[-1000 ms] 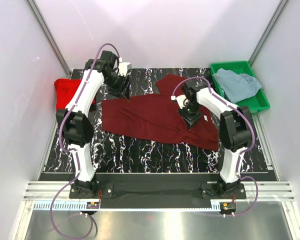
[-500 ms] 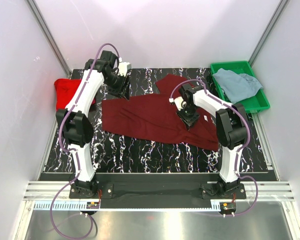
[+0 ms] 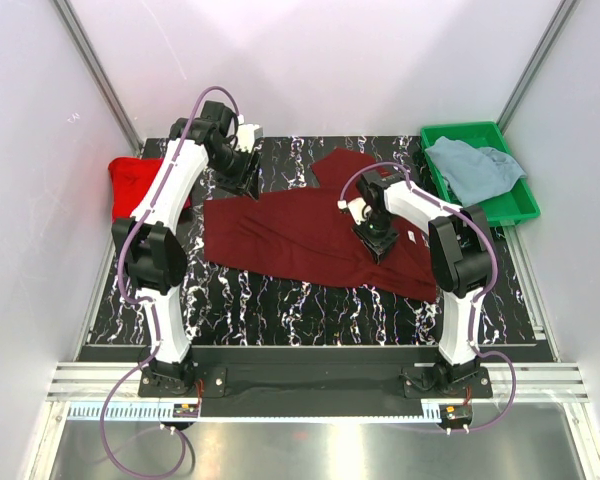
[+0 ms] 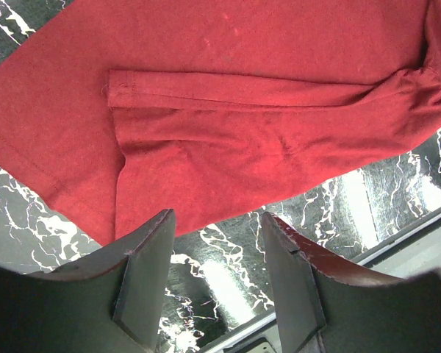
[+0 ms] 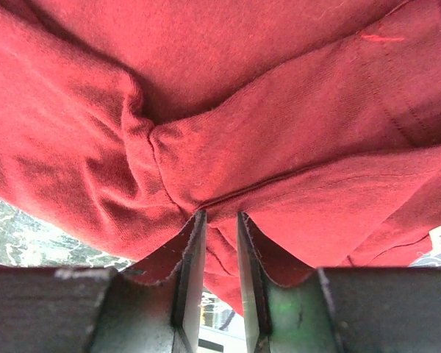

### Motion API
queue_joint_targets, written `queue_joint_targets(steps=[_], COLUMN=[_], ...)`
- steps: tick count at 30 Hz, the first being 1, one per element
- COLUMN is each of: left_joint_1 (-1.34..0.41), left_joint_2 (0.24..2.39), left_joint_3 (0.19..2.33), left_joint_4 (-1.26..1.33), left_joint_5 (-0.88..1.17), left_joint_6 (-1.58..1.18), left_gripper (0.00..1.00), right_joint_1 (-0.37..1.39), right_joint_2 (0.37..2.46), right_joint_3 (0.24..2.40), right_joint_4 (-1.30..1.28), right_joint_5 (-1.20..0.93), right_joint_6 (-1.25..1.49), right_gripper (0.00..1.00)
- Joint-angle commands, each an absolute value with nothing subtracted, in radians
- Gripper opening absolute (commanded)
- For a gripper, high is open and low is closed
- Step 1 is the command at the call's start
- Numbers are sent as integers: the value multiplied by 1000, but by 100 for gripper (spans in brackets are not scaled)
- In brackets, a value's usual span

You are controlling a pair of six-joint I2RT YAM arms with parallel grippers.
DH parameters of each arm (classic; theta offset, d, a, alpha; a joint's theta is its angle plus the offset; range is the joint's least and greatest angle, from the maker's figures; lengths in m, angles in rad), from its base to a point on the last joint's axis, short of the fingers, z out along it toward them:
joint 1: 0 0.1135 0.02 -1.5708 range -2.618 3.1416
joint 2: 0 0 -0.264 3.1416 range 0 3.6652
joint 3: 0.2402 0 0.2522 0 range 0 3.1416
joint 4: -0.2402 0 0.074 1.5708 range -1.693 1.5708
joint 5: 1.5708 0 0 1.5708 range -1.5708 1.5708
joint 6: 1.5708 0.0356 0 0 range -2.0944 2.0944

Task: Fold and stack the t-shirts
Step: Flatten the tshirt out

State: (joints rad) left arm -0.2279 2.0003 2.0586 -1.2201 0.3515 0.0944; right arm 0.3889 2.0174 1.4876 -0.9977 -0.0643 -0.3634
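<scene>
The dark maroon t-shirt (image 3: pixel 290 235) lies spread across the middle of the black marbled table, one sleeve toward the back. My right gripper (image 3: pixel 375 240) is pressed down on its right part, slightly open, with no cloth pinched between the fingertips (image 5: pixel 217 217). My left gripper (image 3: pixel 242 180) hangs open over the shirt's back-left corner; in the left wrist view (image 4: pixel 217 220) only bare table shows between its fingers, with the shirt's edge (image 4: pixel 242 110) just beyond. A bright red t-shirt (image 3: pixel 130 180) lies at the table's left edge.
A green tray (image 3: pixel 460 130) at the back right holds a crumpled grey-blue t-shirt (image 3: pixel 470 165). White walls close in on both sides and the back. The table's metal edge (image 4: pixel 419 235) runs near my left gripper.
My right gripper has shifted slightly left on the maroon shirt and its jaws have narrowed on the cloth. The left arm has not moved.
</scene>
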Motion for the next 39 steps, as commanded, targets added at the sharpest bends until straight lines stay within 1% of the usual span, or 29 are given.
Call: queue_joint_targets(steps=[1,6,8,10,11,14,16,18,21,26,28,30,31,32,35,39], left_joint_1=[-233,-236,-241,-242,-245,-247,-248,-250,-253,-255,-255,-255,-255,-255,-255,-255], left_joint_2=[1970,1973,1977,1977,1977,1977,1977,1979,1977,1976,1974,1974,1971,1973,1968,1951], left_joint_3=[2085,2089,2095,2098,2097,2094,2095,2100,2100,2095,2095,2092,2091,2086,2074,2034], left_joint_4=[-1198,-1196,-1195,-1195,-1193,-1195,-1193,-1192,-1193,-1193,-1193,-1193,-1193,-1195,-1196,-1198], left_joint_5=[336,336,333,331,333,334,330,328,325,319,318,316,318,318,321,328], left_joint_6=[81,80,80,80,80,80,77,78,80,80,80,80,80,80,81,80], left_gripper=[56,56,56,56,56,56,56,56,56,56,56,56,56,56,56,56], right_joint_1=[405,410,411,417,417,423,425,425,425,425,425,425,425,425,425,425], right_joint_2=[1982,1983,1977,1965,1960,1954,1956,1966,1977,1986,1976,1962,1957,1950,1911,1843], right_joint_3=[1486,1493,1486,1488,1489,1488,1479,1463,1447,1437,1436,1439,1448,1453,1482,1516], right_joint_4=[-1011,-1029,-1029,-1029,-1028,-1029,-1022,-1013,-1000,-986,-977,-970,-968,-969,-973,-980], right_joint_5=[-71,-69,-75,-75,-74,-68,-60,-54,-48,-20,-8,23,32,40,71,103], right_joint_6=[-359,-360,-359,-357,-354,-351,-350,-351,-350,-351,-351,-350,-348,-347,-345,-359], right_gripper=[30,30,32,35,41,47,47,46,39,32,24,20,17,10,1,0])
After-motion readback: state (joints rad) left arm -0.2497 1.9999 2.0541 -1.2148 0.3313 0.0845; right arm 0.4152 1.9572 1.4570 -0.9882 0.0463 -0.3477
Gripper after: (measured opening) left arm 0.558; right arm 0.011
